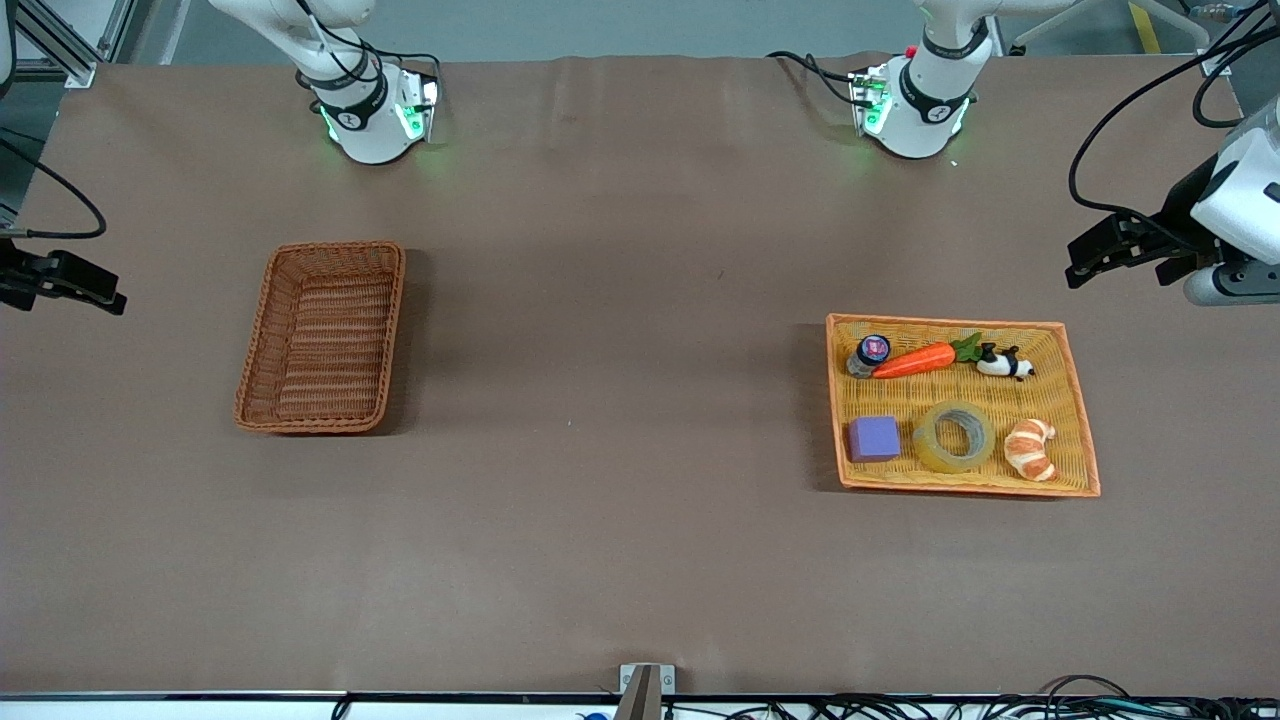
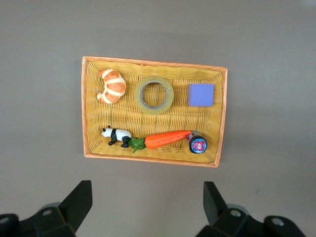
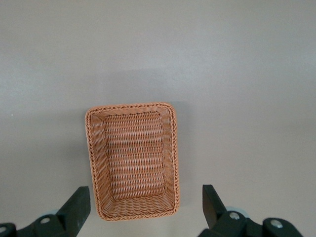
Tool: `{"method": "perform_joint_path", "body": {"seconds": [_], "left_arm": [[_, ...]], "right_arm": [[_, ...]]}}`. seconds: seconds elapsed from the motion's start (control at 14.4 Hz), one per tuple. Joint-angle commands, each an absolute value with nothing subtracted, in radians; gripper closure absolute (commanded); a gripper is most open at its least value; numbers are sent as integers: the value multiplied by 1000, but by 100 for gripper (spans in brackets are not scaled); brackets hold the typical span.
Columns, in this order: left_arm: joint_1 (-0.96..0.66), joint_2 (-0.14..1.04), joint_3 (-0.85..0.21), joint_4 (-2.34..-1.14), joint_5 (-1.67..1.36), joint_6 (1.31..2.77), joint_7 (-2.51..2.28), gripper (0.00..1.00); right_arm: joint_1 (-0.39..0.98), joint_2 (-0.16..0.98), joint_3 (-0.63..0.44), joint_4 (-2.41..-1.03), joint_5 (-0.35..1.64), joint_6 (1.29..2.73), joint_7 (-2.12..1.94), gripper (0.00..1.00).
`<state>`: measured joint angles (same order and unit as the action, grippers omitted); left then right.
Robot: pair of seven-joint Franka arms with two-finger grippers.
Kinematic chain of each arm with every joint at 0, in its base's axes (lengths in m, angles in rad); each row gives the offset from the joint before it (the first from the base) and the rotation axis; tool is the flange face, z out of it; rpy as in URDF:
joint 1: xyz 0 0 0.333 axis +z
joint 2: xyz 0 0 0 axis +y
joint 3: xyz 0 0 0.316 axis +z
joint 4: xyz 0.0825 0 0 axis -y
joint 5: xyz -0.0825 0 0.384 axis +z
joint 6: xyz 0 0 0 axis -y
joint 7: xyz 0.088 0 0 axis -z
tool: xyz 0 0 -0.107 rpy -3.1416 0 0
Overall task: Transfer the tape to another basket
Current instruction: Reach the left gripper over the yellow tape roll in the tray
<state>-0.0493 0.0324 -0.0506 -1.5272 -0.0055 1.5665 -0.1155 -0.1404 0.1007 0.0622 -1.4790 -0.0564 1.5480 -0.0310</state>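
The tape (image 1: 925, 445), a translucent yellowish ring, lies flat in a yellow-orange woven tray (image 1: 945, 322) toward the left arm's end of the table, between a purple cube and a croissant. The left wrist view also shows the tape (image 2: 138, 96) in the tray (image 2: 153, 61). The reddish-brown wicker basket (image 1: 262, 330) sits toward the right arm's end with nothing in it; the right wrist view looks down into the basket (image 3: 98, 163). My left gripper (image 1: 1118, 272) (image 2: 147, 192) hangs open, high over bare table beside the tray. My right gripper (image 1: 70, 285) (image 3: 144, 195) hangs open, high beside the basket.
The tray also holds a purple cube (image 1: 873, 438), a croissant (image 1: 1031, 449), a toy carrot (image 1: 915, 360), a small panda figure (image 1: 1003, 362) and a small dark jar (image 1: 870, 353). Brown tabletop stretches between tray and basket.
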Motion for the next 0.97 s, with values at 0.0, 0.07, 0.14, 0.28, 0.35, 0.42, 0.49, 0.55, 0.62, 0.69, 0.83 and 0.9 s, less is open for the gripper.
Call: {"method": "perform_joint_path", "body": {"seconds": [0.0, 0.07, 0.14, 0.28, 0.35, 0.42, 0.49, 0.55, 0.62, 0.69, 0.83, 0.9], "left_arm": [[-63, 28, -46, -1522, 8, 1552, -109, 1], [-64, 28, -46, -1522, 12, 1552, -107, 1], [-66, 29, -48, -1517, 15, 1552, -107, 1], [-74, 34, -52, -1517, 14, 1552, -113, 1], [-77, 37, -52, -1517, 14, 1554, -109, 1], [-78, 41, -54, -1519, 8, 1554, -104, 1], [-78, 57, -52, -1516, 9, 1554, -130, 1], [-78, 63, -52, -1514, 11, 1554, -124, 1], [-77, 72, -52, -1519, 12, 1554, -117, 1], [-78, 107, -52, -1516, 14, 1554, -123, 0], [-75, 176, -49, -1519, 15, 1552, -126, 0], [-69, 204, -45, -1520, 14, 1554, -117, 0]], "right_arm": [[-152, 83, 64, -1486, -41, 1545, -51, 0], [-152, 84, 64, -1486, -41, 1545, -58, 0], [-153, 83, 64, -1486, -41, 1546, -63, 0], [-153, 84, 64, -1486, -41, 1546, -63, 0], [-153, 84, 64, -1486, -41, 1546, -63, 0], [-153, 83, 64, -1486, -41, 1546, -63, 0], [-153, 84, 63, -1486, -41, 1545, -63, 0], [-152, 84, 63, -1486, -41, 1546, -63, 0], [-150, 84, 63, -1486, -41, 1545, -63, 0], [-152, 83, 63, -1486, -41, 1543, -63, 0], [-156, 84, 63, -1486, -41, 1543, -69, 0], [-155, 84, 63, -1486, -41, 1543, -71, 0]]}}
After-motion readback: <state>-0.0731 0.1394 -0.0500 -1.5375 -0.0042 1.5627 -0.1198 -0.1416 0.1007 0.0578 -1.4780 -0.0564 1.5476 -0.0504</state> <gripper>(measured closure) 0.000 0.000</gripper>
